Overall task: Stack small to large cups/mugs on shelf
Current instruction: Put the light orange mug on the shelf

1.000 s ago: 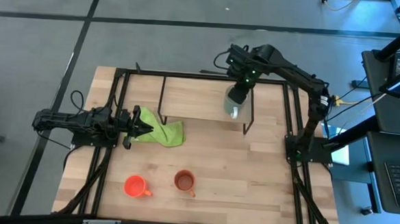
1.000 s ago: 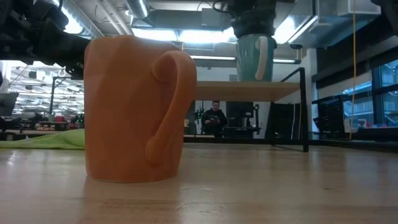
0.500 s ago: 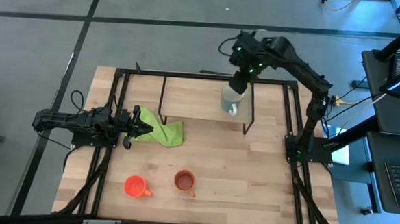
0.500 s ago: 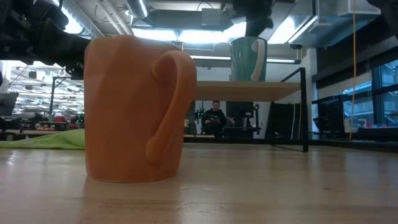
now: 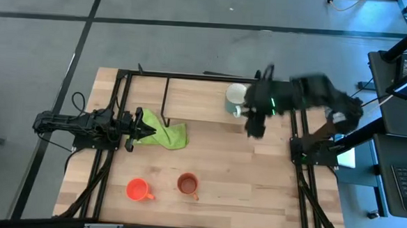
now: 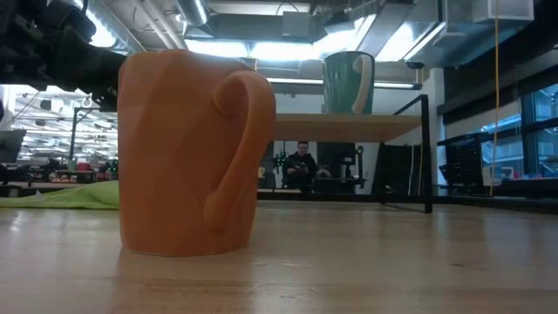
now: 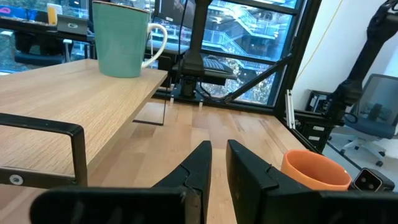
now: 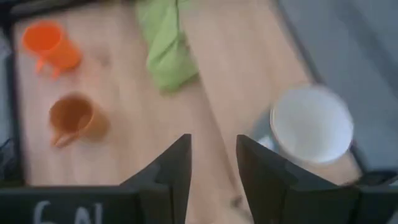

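The pale green mug (image 5: pixel 236 98) stands upright on its base near the right end of the shelf (image 5: pixel 190 99); the low view shows this mug (image 6: pixel 349 83) alone on the board (image 6: pixel 349 127). My right gripper (image 5: pixel 254 123) is open, just to the near side of that mug, and touches nothing; its wrist view looks down on the mug's cream inside (image 8: pixel 311 124). The brown-orange mug (image 5: pixel 187 185) and the orange-red mug (image 5: pixel 138 189) stand on the tabletop near its near edge. My left gripper (image 5: pixel 150 131) is shut, over the lime-green cloth (image 5: pixel 167 135).
The shelf's black legs (image 5: pixel 253 120) and the black frame rails (image 5: pixel 120 109) ring the work area. The cloth lies left of centre below the shelf's near edge. Bare tabletop (image 5: pixel 255 186) lies right of the brown-orange mug. A person (image 6: pixel 301 166) sits in the room beyond.
My right gripper has let go of the pale green mug, lifted off it and swung quickly toward the table's near edge, over the shelf's right end. The mug stays upright on the shelf. The left arm has kept still.
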Motion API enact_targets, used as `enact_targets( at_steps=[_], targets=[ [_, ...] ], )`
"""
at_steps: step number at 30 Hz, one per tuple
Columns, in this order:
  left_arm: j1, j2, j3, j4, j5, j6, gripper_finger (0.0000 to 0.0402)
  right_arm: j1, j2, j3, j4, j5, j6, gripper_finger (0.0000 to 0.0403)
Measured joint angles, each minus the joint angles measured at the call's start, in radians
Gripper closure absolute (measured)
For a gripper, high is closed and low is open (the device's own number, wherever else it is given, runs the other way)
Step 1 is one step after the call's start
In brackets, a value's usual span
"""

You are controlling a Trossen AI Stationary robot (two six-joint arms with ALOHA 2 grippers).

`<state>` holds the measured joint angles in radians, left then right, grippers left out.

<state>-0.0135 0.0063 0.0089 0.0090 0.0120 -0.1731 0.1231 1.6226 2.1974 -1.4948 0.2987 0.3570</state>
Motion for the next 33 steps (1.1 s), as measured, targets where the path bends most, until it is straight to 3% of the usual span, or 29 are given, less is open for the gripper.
enact_targets(
  at_steps=[4, 7, 11, 16, 18, 23, 26, 29, 33],
  targets=[
    [0.000, 0.000, 0.000, 0.000, 0.000, 0.000, 0.0358, 0.241, -0.014, -0.154, 0.222, 0.312, 0.133, 0.0274],
    [0.000, 0.000, 0.000, 0.000, 0.000, 0.000, 0.0358, 0.336, -0.013, -0.323, 0.414, 0.420, 0.259, 0.0274],
    [0.000, 0.000, 0.000, 0.000, 0.000, 0.000, 0.0358, 0.366, -0.015, -0.558, 0.743, 0.468, 0.432, 0.0274],
    [0.000, 0.000, 0.000, 0.000, 0.000, 0.000, 0.0358, 0.375, -0.057, -0.784, 1.200, 0.483, 0.452, 0.0274],
    [0.000, 0.000, 0.000, 0.000, 0.000, 0.000, 0.0358, 0.374, -0.074, -0.859, 1.287, 0.439, 0.489, 0.0274],
    [0.000, 0.000, 0.000, -0.001, -0.026, 0.065, 0.0358, 0.357, -0.079, -0.978, 1.285, 0.257, 0.725, 0.0274],
    [0.000, 0.000, 0.000, 0.001, -0.055, 0.139, 0.0358, 0.336, -0.067, -0.967, 1.273, 0.144, 0.760, 0.0274],
    [0.000, 0.000, 0.000, 0.002, -0.055, 0.153, 0.0358, 0.313, -0.035, -0.875, 1.183, 0.067, 0.703, 0.0274],
    [0.000, 0.000, 0.000, 0.002, -0.056, 0.124, 0.0358, 0.287, 0.043, -0.667, 0.869, 0.012, 0.593, 0.0274]
  ],
)
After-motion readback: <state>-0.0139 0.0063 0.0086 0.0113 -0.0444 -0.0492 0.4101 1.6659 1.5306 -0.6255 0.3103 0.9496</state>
